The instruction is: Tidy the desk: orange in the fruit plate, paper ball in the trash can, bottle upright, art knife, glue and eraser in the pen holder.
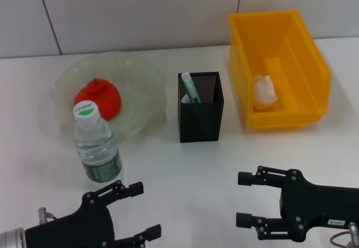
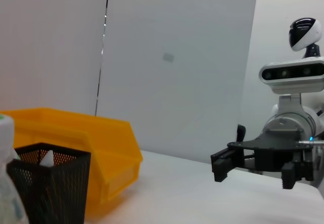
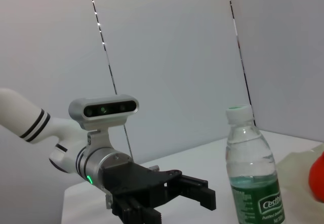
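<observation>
Head view: orange (image 1: 97, 100) in fruit plate (image 1: 140, 68) at 10 o'clock. Bottle (image 1: 97, 145) upright just at 6 o'clock of the plate. Pen holder (image 1: 201, 115) centre, green-and-white stick items inside; eraser not discernible. Paper ball (image 1: 264, 92) inside trash can (image 1: 277, 68) at 2 o'clock. Left hand (image 1: 132, 210) at 7 o'clock, released, nothing held, just below the bottle. Right hand (image 1: 247, 198) at 5 o'clock, released, empty.

Left wrist view: bottle edge, pen holder (image 2: 49, 189), trash can (image 2: 91, 148) behind it; right hand (image 2: 251, 170) apart over bare counter (image 2: 172, 193), fingers spread.

Right wrist view: bottle (image 3: 253, 172) standing, cap on; orange (image 3: 318, 177) at frame edge; left hand (image 3: 172, 195) spread, clear of the bottle.

Judged step: all visible items placed, task looks at or near its end. Next move likely only calls for pulling both arms away without knocking the bottle; eraser placement cannot be confirmed.
</observation>
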`<state>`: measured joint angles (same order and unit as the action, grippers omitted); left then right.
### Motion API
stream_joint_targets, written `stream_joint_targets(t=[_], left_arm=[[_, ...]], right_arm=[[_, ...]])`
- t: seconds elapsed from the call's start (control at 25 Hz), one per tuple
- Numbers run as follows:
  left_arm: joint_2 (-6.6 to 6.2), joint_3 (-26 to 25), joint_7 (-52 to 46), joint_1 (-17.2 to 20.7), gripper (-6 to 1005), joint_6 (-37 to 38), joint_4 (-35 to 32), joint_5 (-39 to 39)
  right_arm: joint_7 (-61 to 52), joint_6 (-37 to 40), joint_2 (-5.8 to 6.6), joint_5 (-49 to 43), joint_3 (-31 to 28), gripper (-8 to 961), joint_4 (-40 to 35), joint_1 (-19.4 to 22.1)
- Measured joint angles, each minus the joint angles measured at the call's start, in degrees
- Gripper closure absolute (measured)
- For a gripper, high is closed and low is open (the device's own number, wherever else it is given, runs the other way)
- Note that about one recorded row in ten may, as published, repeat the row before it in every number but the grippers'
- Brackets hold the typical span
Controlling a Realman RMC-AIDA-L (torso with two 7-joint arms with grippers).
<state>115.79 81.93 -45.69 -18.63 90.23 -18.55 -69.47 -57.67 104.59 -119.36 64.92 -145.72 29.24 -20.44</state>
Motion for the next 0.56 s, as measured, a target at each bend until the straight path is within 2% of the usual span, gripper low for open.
stream_joint_targets(t=[0.12,0.56], left_arm=[[-0.87,0.2,-3.7,-0.8,157,0.1,-0.1,-0.1],[-1.09,-0.3,-4.8,-1.8,157,-0.3,-0.3,-0.1]], right_arm=[[0.0,-0.5,0.0,-0.1,0.0,179,0.0,0.0],[0.0,-1.1,0.0,0.0,0.0,179,-0.1,0.0]])
